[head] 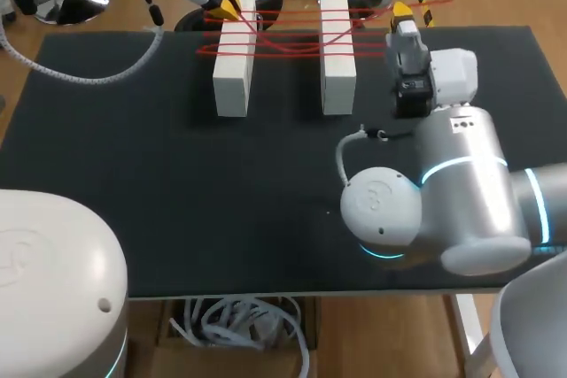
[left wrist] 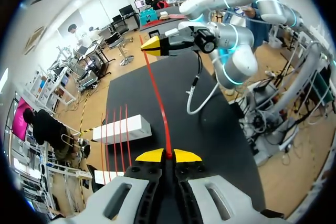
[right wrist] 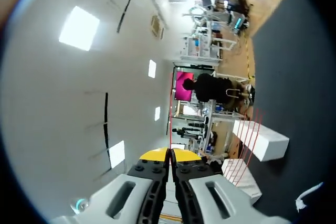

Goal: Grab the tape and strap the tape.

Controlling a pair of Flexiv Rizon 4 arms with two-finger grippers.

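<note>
One red tape (head: pixel 288 33), thin, laid in several strands across the far ends of two white blocks. The strands cross in the gap between the blocks.

- Tape to hands: one end runs into the left gripper (head: pixel 229 2), at the far end of the left block (head: pixel 232 68). The left wrist view shows the tape (left wrist: pixel 159 98) pinched between the closed yellow tips of the left gripper (left wrist: pixel 168 156). From there it sags in a curve over the table (left wrist: pixel 215 124) to the yellow tips of the right gripper (left wrist: pixel 155 45).
- Right gripper (head: pixel 401 11): sits beyond the outer side of the right block (head: pixel 337 59), near the table's far edge. In its own wrist view the right gripper (right wrist: pixel 170 155) has its fingers pressed together on the tape (right wrist: pixel 170 108), a fine red line leading straight out from between them.
- Blocks: two, long and white, standing side by side and apart on the far half of the table. The wrist views show the parallel strands lying over the top of one block (left wrist: pixel 122 128) (right wrist: pixel 261 139).
- Table (head: pixel 177 174): black top.
- Hose (head: pixel 89 73): one, pale and ribbed, curves across the far left corner of the table.
</note>
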